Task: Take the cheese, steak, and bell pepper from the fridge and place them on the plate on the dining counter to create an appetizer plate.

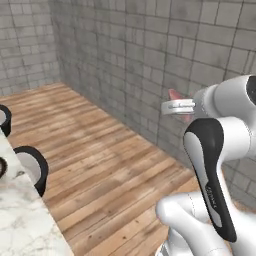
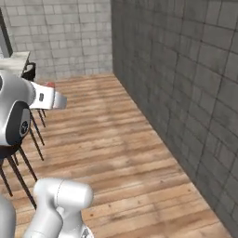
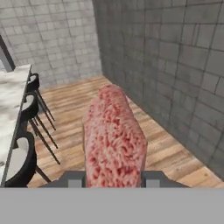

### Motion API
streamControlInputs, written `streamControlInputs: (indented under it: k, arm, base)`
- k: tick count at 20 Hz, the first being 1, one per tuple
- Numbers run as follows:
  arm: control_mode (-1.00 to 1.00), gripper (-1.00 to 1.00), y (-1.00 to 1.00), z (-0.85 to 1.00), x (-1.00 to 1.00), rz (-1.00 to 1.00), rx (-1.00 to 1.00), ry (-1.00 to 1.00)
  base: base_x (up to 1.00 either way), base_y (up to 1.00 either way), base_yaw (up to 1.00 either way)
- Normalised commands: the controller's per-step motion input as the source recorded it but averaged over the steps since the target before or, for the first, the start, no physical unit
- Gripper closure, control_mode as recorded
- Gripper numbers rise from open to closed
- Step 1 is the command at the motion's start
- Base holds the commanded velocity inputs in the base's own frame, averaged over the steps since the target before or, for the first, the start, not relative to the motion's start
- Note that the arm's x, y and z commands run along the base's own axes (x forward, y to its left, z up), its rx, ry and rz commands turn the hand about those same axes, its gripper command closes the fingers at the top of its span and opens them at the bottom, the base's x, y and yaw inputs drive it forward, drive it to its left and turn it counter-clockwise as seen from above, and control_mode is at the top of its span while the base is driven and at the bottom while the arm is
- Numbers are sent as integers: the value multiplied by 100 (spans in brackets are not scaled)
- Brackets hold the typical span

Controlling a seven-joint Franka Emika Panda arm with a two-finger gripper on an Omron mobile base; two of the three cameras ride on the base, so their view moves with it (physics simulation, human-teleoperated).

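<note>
Your pincer point(image 1: 176, 106) grips the steak point(image 1: 176, 95), held up over the open floor; the marble counter point(image 1: 20, 220) lies to its left.

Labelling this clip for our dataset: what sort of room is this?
Probably a kitchen's dining area: a veined marble dining counter lined with black stools, wood plank floor, and grey brick walls.

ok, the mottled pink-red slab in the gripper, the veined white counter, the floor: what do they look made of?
Mottled pink-red steak slab: raw meat, matte, with a grainy marbled texture. Veined white dining counter: looks like polished marble, going by its grey veins. Floor: wood planks with visible grain and seams, satin finish.
</note>
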Motion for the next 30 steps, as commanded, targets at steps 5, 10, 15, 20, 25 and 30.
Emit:
streamControlInputs:
  k: [5, 10, 15, 20, 25, 30]
  arm:
    - [100, 100, 0, 0, 0, 0, 0, 0]
    - [100, 100, 0, 0, 0, 0, 0, 0]
    - [100, 100, 0, 0, 0, 0, 0, 0]
    - [100, 100, 0, 0, 0, 0, 0, 0]
    - [100, 100, 0, 0, 0, 0, 0, 0]
    - [100, 100, 0, 0, 0, 0, 0, 0]
  base:
    - [69, -6, 90]
    - [81, -16, 87]
    - [86, -28, 83]
    - [66, -56, 73]
    - [35, -82, 63]
    - [47, -61, 59]
